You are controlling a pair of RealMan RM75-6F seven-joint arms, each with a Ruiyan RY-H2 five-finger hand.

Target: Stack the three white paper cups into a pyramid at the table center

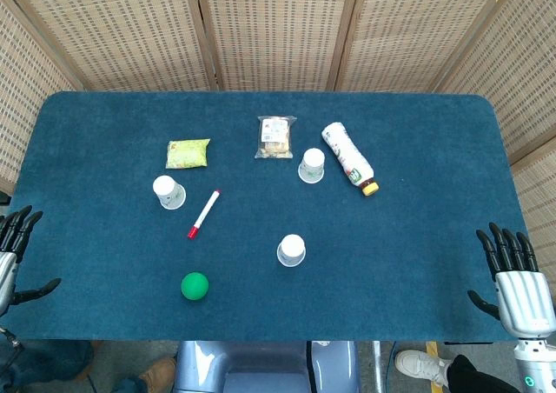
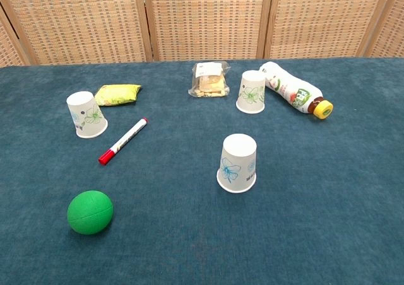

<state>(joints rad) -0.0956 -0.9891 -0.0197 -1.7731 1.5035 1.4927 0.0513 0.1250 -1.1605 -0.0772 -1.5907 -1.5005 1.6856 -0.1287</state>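
Note:
Three white paper cups with a flower print stand upside down on the blue table. One cup (image 1: pixel 169 192) (image 2: pixel 86 114) is at the left, one (image 1: pixel 312 165) (image 2: pixel 252 91) at the back right of middle, one (image 1: pixel 291 250) (image 2: pixel 238 163) nearest the front. My left hand (image 1: pixel 16 258) hovers at the table's left edge, fingers spread, holding nothing. My right hand (image 1: pixel 514 276) hovers at the right edge, fingers straight and apart, also empty. Both hands are far from the cups, and neither shows in the chest view.
A red-capped white marker (image 1: pixel 204 213) (image 2: pixel 122 140) lies between the left and front cups. A green ball (image 1: pixel 195 285) (image 2: pixel 90 212) sits front left. At the back lie a green packet (image 1: pixel 188 153) (image 2: pixel 118 94), a snack bag (image 1: pixel 276 136) (image 2: pixel 209 79) and a bottle on its side (image 1: pixel 348 156) (image 2: pixel 295 95).

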